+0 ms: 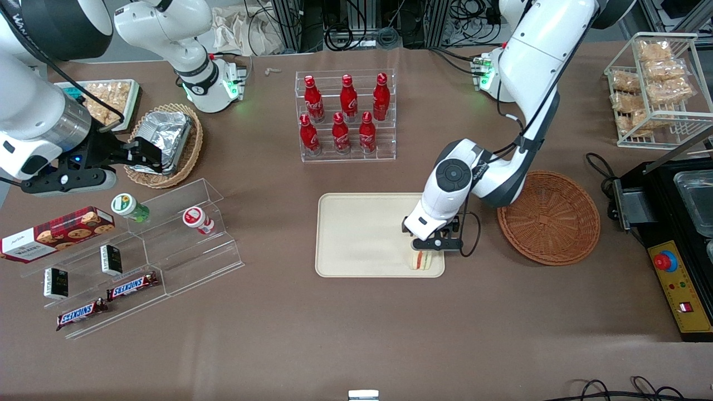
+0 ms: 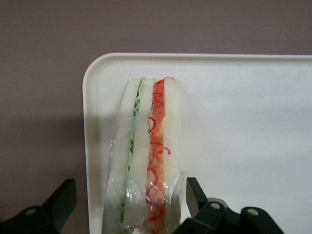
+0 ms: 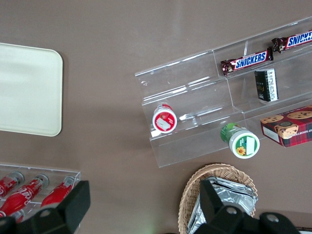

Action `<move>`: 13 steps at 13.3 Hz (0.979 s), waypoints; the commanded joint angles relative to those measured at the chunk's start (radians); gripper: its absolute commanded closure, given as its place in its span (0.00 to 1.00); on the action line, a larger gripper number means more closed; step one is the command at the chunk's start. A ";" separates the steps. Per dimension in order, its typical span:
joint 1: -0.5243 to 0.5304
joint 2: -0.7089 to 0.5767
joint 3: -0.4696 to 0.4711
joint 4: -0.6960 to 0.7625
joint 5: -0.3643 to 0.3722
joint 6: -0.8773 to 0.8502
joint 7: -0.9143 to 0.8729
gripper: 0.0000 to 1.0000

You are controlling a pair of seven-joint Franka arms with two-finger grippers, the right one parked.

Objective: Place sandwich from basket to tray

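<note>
In the front view, the sandwich [image 1: 421,260] is being seen on the tray [image 1: 356,234], close to the tray's corner nearest the basket [image 1: 549,217] and on the edge nearest the camera. The end effector [image 1: 436,243] is being held directly above it. The basket is being shown with nothing in it, so the release step is judged to be in hand: the sandwich is being set down, or is just being let go. One sandwich, one tray and one reddish-brown basket are being counted, with six red bottles [image 1: 345,114] being displayed in a clear rack farther from the camera.

In the left wrist view, the sandwich [image 2: 146,156] is being shown on its side on the tray [image 2: 243,126], filling edge up, just inside the rounded corner. The end effector [image 2: 130,200] is being seen spread, its fingers [image 2: 194,191] being held on either side of the wedge; one is standing well apart from it, the other close to the wrapping, contact not being clear. A straight lift clear of the sandwich is judged to be what is being called for next.

In the right wrist view, two Snickers bars [image 3: 265,48] and another corner of the tray [image 3: 29,90] are being shown.
</note>
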 commanded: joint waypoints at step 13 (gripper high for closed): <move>0.126 -0.320 -0.001 0.226 -0.002 -0.615 0.128 0.00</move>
